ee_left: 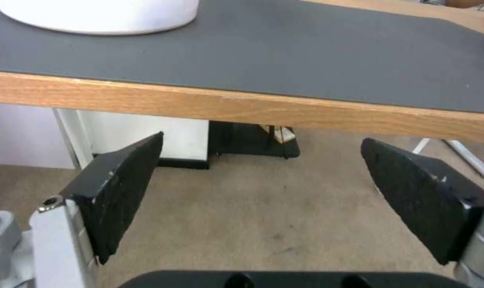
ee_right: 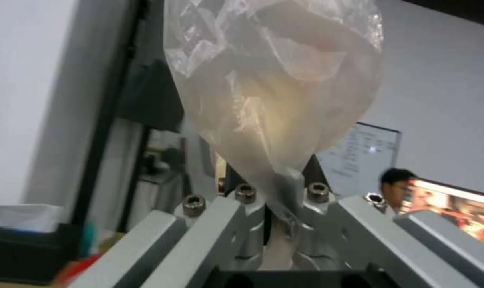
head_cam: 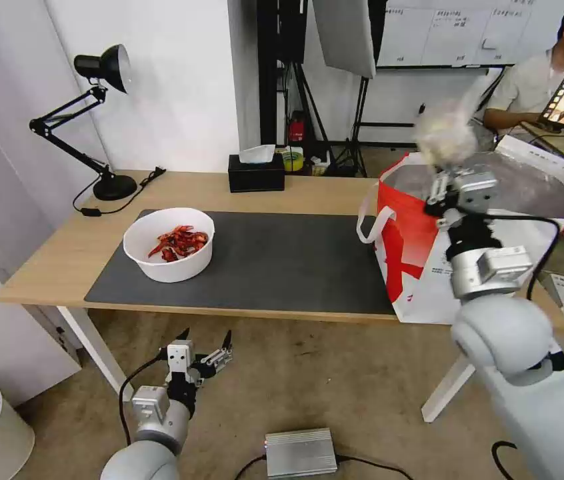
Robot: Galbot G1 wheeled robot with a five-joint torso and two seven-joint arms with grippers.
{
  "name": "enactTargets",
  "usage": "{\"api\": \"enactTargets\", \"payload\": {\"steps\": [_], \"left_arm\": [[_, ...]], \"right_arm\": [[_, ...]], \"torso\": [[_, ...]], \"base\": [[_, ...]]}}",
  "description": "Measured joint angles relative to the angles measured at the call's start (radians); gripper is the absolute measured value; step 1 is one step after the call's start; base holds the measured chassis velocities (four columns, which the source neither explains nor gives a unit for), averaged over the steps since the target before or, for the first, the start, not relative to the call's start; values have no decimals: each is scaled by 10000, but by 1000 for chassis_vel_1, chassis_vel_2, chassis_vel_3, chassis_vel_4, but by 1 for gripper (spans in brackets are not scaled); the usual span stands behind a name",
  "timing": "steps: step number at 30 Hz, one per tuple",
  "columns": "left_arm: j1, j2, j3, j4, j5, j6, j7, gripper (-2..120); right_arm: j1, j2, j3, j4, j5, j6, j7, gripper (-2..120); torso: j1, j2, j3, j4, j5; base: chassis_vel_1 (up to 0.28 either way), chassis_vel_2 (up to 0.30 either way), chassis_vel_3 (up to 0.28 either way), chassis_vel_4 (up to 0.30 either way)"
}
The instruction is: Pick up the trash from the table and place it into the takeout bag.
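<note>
The right gripper [head_cam: 443, 175] is pinching the clear plastic bag around a beige lump [head_cam: 443, 135], fingers clamped tight on its neck, above the open red-and-white foil-lined takeout bag [head_cam: 422, 247]. The white round bowl of red shells [head_cam: 169, 244] is waiting on the dark grey mat [head_cam: 282, 267] covering the long light-wood table [head_cam: 62, 260]. The left gripper [head_cam: 205, 343] is hanging wide open and empty below the table's front edge, over beige carpet.

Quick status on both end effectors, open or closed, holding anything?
Left end effector: open, holding nothing, below the table edge.
Right end effector: closed on the clear bag, raised over the takeout bag.
</note>
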Motion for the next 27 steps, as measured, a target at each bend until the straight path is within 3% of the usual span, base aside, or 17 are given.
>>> {"api": "enactTargets", "payload": {"steps": [10,24,27], "left_arm": [[-157,1,177,135,-30,0,8,100],[-112,4,169,166,-39,-23,30,100],[-109,1,169,176,-39,-24,40,100]], "right_arm": [[118,-431,1132,-573,1125,-643,222,3],[325,-425,1068,-1012,1964,-1188,490,3],[307,-417,1039,-894,2303,-1427,697,10]], "torso": [[0,0,0,0,0],[0,0,0,0,-1],[0,0,-1,0,-1]], "base": [[0,0,0,0],[0,0,0,0],[0,0,0,0]]}}
